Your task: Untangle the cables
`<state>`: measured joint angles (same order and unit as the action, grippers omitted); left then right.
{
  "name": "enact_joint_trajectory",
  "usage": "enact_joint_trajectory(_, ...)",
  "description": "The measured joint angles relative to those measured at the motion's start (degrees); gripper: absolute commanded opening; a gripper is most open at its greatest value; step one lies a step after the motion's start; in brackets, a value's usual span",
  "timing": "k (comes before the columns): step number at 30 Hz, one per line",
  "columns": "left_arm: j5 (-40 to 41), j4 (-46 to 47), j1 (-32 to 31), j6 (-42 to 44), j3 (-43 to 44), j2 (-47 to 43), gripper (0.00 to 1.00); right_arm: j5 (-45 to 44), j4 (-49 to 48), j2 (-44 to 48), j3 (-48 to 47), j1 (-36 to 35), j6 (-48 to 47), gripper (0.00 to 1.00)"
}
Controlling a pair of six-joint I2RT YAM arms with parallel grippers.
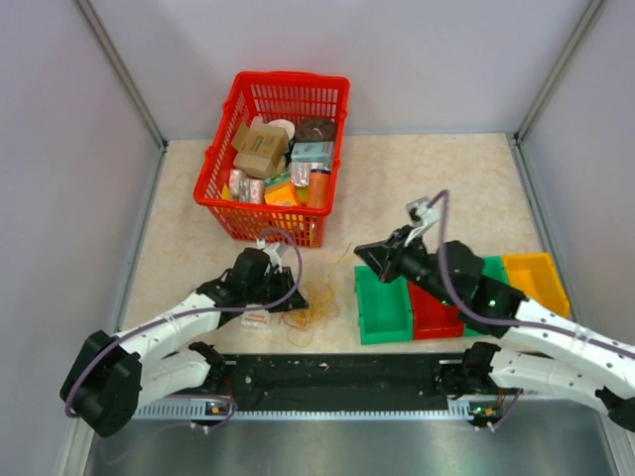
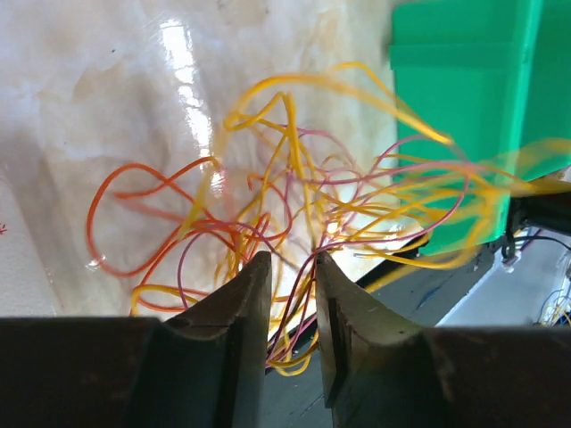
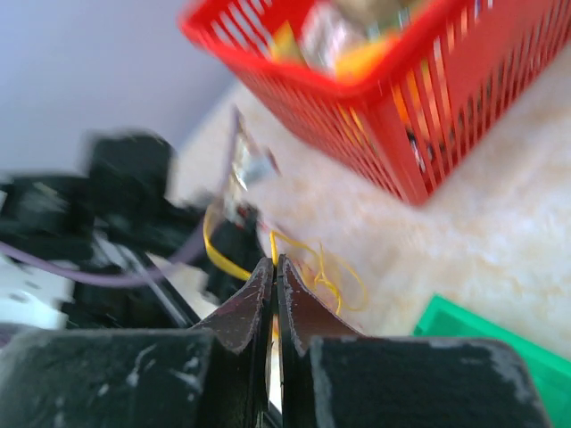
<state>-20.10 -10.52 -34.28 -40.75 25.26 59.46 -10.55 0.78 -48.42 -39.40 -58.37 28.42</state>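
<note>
The cables (image 1: 313, 305) are a loose tangle of thin yellow, orange and red loops on the table between the arms. In the left wrist view the cables (image 2: 268, 178) spread in front of my left gripper (image 2: 293, 263). Its jaws stand slightly apart with several strands running through the gap. In the top view the left gripper (image 1: 288, 285) is at the tangle's left edge. My right gripper (image 1: 360, 251) hovers by the green bin's far left corner. The right gripper (image 3: 275, 263) is shut, with a yellow strand (image 3: 223, 259) leading into its jaws.
A red basket (image 1: 288, 77) full of packages stands at the back left and also shows in the right wrist view (image 3: 428, 107). Green (image 1: 382, 297), red (image 1: 432, 315) and yellow (image 1: 536, 278) bins sit at the right. A black strip (image 1: 337, 372) runs along the front edge.
</note>
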Motion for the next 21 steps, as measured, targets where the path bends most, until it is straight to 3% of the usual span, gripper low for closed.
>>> enact_joint_trajectory(5,-0.02,1.11,0.00,-0.31,-1.29,0.81,0.46,-2.23,3.45,3.34,-11.52,0.00,1.40,0.00)
enact_joint_trajectory(9,-0.46,2.86,0.00,-0.81,-1.90,0.52,0.29,-3.04,6.64,0.81,-17.99,0.00,1.38,0.00)
enact_joint_trajectory(12,-0.24,3.06,0.00,-0.79,-2.05,0.33,0.02,-2.29,8.85,-1.84,-21.20,0.00,1.31,0.00)
enact_joint_trajectory(17,1.68,3.04,0.00,-0.55,-2.05,2.36,0.00,0.20,12.83,-5.44,-27.98,0.00,1.18,0.00)
enact_joint_trajectory(21,4.00,2.71,-0.02,-1.42,-2.12,5.49,0.00,2.95,15.93,-9.09,-41.07,0.00,-0.37,0.00)
